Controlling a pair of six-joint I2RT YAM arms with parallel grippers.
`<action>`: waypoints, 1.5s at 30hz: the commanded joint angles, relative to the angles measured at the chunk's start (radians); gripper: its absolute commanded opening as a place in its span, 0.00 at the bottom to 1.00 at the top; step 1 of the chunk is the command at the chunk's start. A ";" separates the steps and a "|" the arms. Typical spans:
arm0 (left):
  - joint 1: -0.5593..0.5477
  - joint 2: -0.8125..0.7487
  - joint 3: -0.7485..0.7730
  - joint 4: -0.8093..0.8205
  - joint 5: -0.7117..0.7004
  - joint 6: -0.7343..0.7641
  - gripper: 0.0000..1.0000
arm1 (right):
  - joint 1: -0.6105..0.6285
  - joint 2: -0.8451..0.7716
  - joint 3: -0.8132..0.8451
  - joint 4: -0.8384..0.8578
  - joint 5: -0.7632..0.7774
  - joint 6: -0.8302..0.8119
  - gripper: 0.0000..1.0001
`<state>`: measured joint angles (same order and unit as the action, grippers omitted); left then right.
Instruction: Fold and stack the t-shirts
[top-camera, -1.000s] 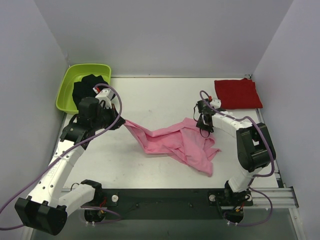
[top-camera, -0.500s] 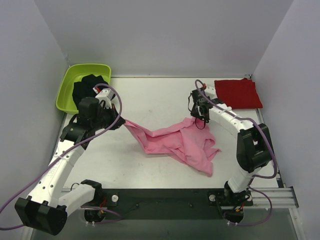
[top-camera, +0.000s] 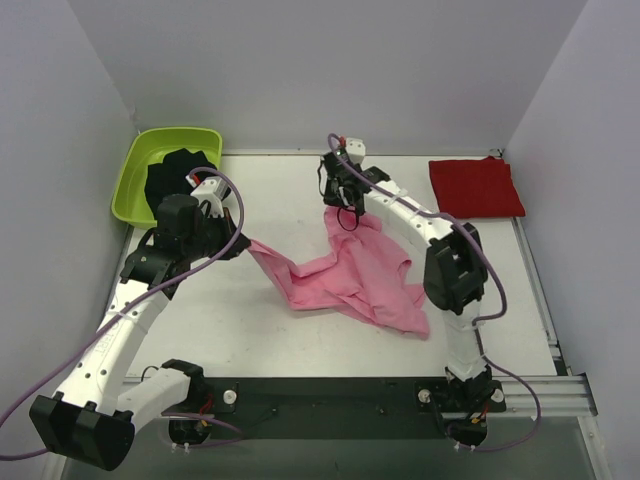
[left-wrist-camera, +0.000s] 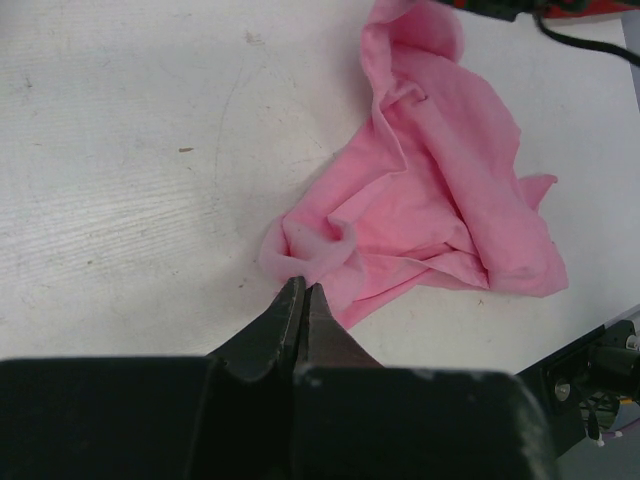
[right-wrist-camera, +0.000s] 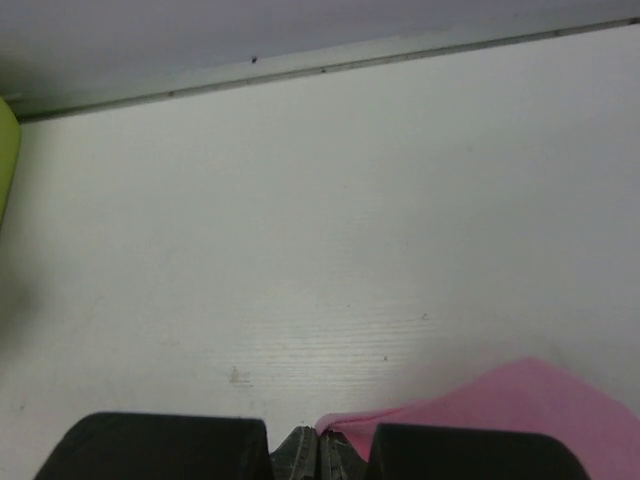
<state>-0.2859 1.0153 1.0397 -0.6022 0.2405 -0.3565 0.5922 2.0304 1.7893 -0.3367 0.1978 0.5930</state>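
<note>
A crumpled light pink t-shirt (top-camera: 355, 275) lies across the middle of the table, also filling the left wrist view (left-wrist-camera: 430, 200). My left gripper (top-camera: 243, 247) is shut on the shirt's left corner, its black fingers (left-wrist-camera: 285, 320) pinching the cloth. My right gripper (top-camera: 340, 208) is shut on the shirt's far edge, which it holds stretched toward the back; a pink fold (right-wrist-camera: 480, 415) shows at its jaws. A deep red t-shirt (top-camera: 475, 187) lies folded flat at the back right corner.
A lime green tub (top-camera: 135, 170) holding dark cloth (top-camera: 175, 172) stands at the back left, just behind my left arm. Grey walls enclose the table on three sides. A black rail (top-camera: 340, 405) runs along the near edge.
My right gripper shut on the pink t-shirt's edge and carried it left and toward the back, stretching the cloth. The left arm has held still.
</note>
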 joint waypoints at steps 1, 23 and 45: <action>0.011 -0.017 0.005 0.039 0.010 0.007 0.00 | 0.021 0.135 0.077 -0.085 -0.086 -0.044 0.00; 0.021 -0.020 -0.044 0.059 0.000 0.001 0.00 | -0.167 0.045 0.027 -0.125 0.022 -0.081 0.65; 0.021 0.020 -0.069 0.081 0.002 0.004 0.00 | -0.229 0.235 0.033 -0.098 -0.064 -0.015 0.50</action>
<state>-0.2729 1.0363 0.9726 -0.5762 0.2401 -0.3569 0.3573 2.2410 1.8263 -0.4282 0.1520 0.5564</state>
